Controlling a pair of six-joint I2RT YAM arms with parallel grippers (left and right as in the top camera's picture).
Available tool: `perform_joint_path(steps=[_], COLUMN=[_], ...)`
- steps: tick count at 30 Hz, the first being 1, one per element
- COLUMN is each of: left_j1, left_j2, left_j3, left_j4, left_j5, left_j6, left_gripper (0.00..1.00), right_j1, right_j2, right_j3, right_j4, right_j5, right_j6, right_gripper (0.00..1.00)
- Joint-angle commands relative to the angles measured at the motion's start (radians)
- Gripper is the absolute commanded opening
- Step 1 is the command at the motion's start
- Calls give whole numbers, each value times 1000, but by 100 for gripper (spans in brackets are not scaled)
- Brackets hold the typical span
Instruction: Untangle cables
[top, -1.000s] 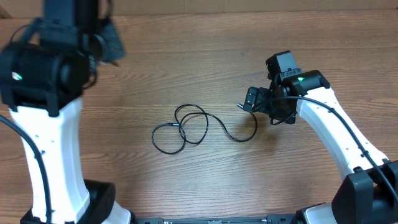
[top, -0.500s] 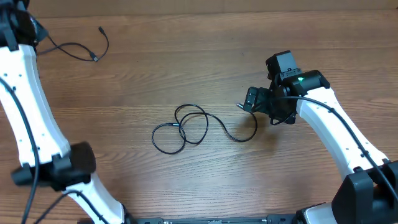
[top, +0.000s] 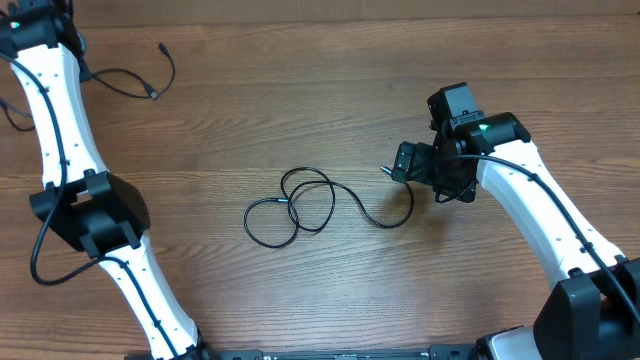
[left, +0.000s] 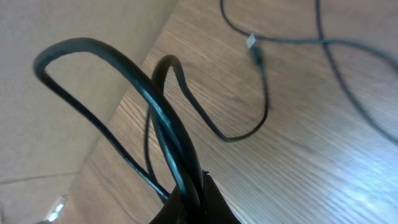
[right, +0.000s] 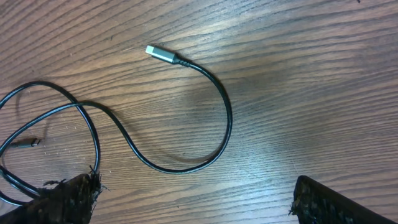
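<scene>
The left gripper (left: 198, 190) is fully closed and pinches a loop of one black cable (left: 130, 70). The rest of it lies on the table (top: 300, 90) near the 10 o'clock corner. The other cable lies looped at the centre. The right gripper (top: 403, 160) is wide open and holds nothing, above that cable's 3 o'clock end. The curve lies just ahead of its fingers (right: 68, 199), with the silver plug (right: 158, 54) further toward 12 o'clock.

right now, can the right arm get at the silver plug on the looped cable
Probably yes: the silver plug lies bare on the table just ahead of the open right fingers, with nothing lying over it.
</scene>
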Motion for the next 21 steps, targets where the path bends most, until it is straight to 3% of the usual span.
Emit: perform_joint_path(steps=[1, 4, 9, 21], left_j1=[6, 29, 87, 163], left_j2=[61, 109, 127, 127], left_j3=[11, 11, 11, 11], left_j4=[-2, -47, -79, -92], left_j5=[-154, -228, -228, 55], left_j6=[24, -65, -116, -81], left_gripper=[5, 7, 4, 5], right_j1=[-5, -5, -5, -5], right_j2=[3, 3, 3, 3], right_j3=[13, 13, 13, 13], right_j4=[2, 2, 3, 24], right_j5=[-5, -5, -5, -11], right_j6=[4, 4, 4, 4], right_gripper=[100, 100, 100, 100])
